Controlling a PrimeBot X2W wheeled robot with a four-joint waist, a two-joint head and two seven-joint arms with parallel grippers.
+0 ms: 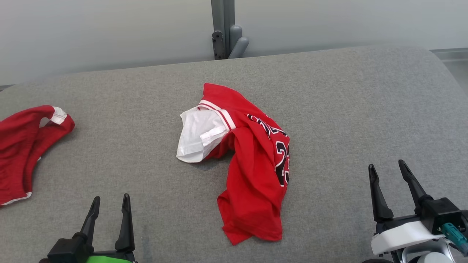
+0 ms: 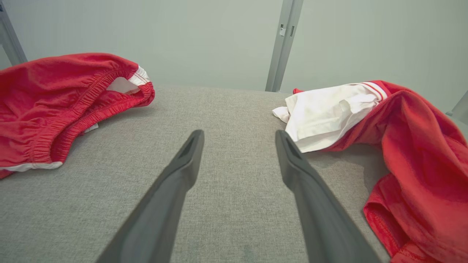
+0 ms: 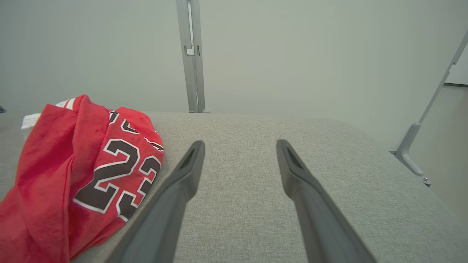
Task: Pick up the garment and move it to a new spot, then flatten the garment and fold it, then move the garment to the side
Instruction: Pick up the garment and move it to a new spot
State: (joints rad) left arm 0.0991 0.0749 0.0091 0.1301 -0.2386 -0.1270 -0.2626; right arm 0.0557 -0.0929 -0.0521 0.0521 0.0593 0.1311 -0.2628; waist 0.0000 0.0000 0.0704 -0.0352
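A crumpled red garment [image 1: 256, 171] with black number 23 and a white lining patch lies in the middle of the grey padded table [image 1: 347, 109]. The left wrist view has the same garment [image 2: 409, 146] at its right, and it lies at the left of the right wrist view [image 3: 84, 171]. My left gripper [image 1: 110, 199] stands open near the table's front edge, left of the garment, nothing between its fingers. My right gripper [image 1: 387, 165] is open too, at the lower right, apart from the cloth.
A second red piece of clothing with an elastic waistband [image 1: 25, 146] lies at the table's left edge [image 2: 62, 106]. A grey metal post [image 1: 223, 29] rises behind the table against a pale wall. Bare grey surface stretches to the right of the garment.
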